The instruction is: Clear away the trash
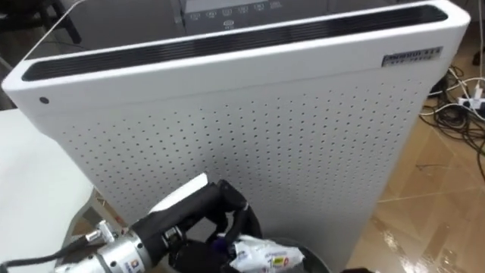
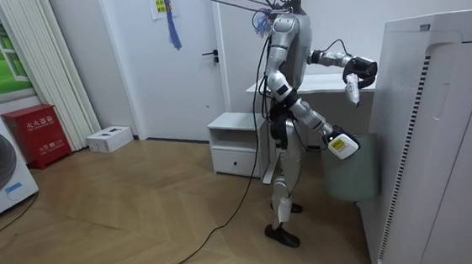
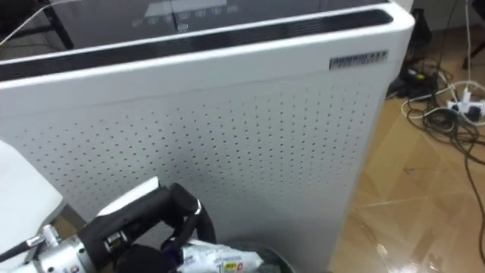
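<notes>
Disposal seems underway: left hand (image 1: 231, 208) clasps crumpled wrapper (image 1: 261, 254) over bin (image 2: 351, 180) (grey, open-topped); releasing it should come next

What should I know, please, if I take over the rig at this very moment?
Left hand: shut on a crumpled white wrapper, held well above the grey bin, which stands beside the white appliance.
Right hand: low, closed on the bin's rim.
Done: wrapper picked up and at the bin.
Left: release it into the bin, probably with a small reach forward first.
</notes>
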You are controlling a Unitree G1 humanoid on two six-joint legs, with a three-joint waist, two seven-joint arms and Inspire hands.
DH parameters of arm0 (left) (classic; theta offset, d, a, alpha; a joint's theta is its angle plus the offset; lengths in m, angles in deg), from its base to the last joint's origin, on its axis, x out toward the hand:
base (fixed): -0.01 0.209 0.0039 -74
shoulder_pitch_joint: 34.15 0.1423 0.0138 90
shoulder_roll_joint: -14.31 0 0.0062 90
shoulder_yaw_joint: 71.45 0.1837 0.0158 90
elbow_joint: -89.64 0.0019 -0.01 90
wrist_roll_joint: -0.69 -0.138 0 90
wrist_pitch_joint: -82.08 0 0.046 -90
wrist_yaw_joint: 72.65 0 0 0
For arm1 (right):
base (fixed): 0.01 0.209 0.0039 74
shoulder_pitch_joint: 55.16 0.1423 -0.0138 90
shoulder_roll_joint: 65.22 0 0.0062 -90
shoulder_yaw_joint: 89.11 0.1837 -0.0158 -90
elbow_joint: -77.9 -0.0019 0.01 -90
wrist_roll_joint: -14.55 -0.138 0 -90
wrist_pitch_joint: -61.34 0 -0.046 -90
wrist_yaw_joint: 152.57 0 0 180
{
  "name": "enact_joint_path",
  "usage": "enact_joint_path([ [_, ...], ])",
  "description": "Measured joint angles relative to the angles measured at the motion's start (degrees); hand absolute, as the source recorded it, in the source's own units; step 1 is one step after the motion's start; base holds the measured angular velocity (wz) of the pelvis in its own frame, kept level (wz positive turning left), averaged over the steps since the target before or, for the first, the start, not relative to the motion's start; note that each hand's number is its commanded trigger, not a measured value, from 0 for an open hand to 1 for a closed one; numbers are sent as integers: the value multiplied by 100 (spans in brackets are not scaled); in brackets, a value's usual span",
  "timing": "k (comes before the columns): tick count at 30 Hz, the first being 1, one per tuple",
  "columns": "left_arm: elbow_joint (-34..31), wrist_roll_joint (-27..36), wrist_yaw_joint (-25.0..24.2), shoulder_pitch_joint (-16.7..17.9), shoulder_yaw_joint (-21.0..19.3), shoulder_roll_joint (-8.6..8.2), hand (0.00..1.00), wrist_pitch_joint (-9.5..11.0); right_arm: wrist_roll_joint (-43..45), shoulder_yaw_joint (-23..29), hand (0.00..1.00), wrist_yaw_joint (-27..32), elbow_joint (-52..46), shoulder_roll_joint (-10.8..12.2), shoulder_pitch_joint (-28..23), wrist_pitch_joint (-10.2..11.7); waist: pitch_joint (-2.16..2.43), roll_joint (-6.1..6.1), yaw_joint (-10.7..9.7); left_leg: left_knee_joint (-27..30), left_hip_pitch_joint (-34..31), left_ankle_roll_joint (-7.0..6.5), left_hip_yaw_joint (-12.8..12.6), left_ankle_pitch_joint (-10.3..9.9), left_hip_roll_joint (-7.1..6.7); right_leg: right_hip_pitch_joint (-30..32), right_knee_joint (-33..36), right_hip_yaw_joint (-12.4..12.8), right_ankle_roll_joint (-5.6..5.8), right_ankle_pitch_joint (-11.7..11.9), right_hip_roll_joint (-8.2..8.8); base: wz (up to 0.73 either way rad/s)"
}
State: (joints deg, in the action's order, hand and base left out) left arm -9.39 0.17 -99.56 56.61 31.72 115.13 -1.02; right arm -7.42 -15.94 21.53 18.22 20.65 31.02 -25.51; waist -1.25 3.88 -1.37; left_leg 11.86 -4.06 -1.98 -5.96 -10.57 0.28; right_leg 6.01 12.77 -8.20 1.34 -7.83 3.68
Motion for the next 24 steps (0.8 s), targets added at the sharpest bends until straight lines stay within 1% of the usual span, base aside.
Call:
enact_joint_path([
  [1, 261, -29, 177, -9, 123, -111, 100, 79, -7, -10, 100, 37, 3, 33, 2, 0, 0, -34, -6, 1, -15, 0, 1, 0, -6, 4, -2, -33, 0, 0, 10, 0],
  [2, 395, -29, 256, -8, 177, -175, 100, 83, -34, -38, 100, 53, 3, 41, 2, 0, -1, -49, -5, 1, -14, 0, 0, 0, -6, 3, -2, -50, 0, 0, 13, 0],
  [4, 893, -28, 503, -9, 364, -340, 100, 85, -110, -158, 100, 91, 3, 53, 12, 4, -12, -114, -7, -4, -25, 0, -3, 0, -6, 14, -5, -66, 0, 0, 14, 0],
  [7, 1200, -30, 652, -12, 504, -417, 100, 85, -121, -178, 100, 74, 3, 78, 34, 18, -14, -149, -27, 23, -120, -1, -2, 1, -7, 109, 10, -60, -3, 2, 14, 0],
  [11, 1539, -54, 842, -61, 618, -511, 100, 127, -119, -211, 100, 39, 59, 158, 45, 54, -17, -157, -47, 30, -139, -2, -4, 1, -4, 128, 13, -52, -5, 3, 8, -1],
  [12, 1651, -155, 904, -78, 650, -551, 72, 126, -120, -212, 100, 5, 66, 176, 50, 58, -17, -159, -50, 39, -178, -2, -11, 1, -3, 177, 33, -40, -8, 5, 7, -5],
  [13, 1737, -206, 941, -94, 696, -572, 52, 127, -120, -212, 100, -18, 67, 189, 60, 76, -19, -162, -49, 65, -247, -2, -15, 1, -3, 255, 77, -30, -8, 5, 10, -5],
  [14, 1788, -258, 961, -113, 733, -580, 0, 127, -112, -212, 100, -27, 70, 195, 67, 78, -20, -164, -53, 77, -278, -2, -16, 1, -3, 294, 94, -29, -8, 5, 11, 0],
  [18, 2125, -292, 1038, -117, 804, -674, 0, 127, -22, -215, 100, -60, 111, 288, 170, 78, -21, -165, -164, 120, -380, -3, -19, 2, -1, 378, 101, -34, -20, 12, 9, 0],
  [24, 2215, -297, 1056, -118, 836, -834, 0, 132, -10, -213, 100, -64, 110, 325, 176, 83, -21, -179, -159, 140, -433, -3, -29, 2, -6, 440, 123, -31, -24, 15, 9, 0],
])
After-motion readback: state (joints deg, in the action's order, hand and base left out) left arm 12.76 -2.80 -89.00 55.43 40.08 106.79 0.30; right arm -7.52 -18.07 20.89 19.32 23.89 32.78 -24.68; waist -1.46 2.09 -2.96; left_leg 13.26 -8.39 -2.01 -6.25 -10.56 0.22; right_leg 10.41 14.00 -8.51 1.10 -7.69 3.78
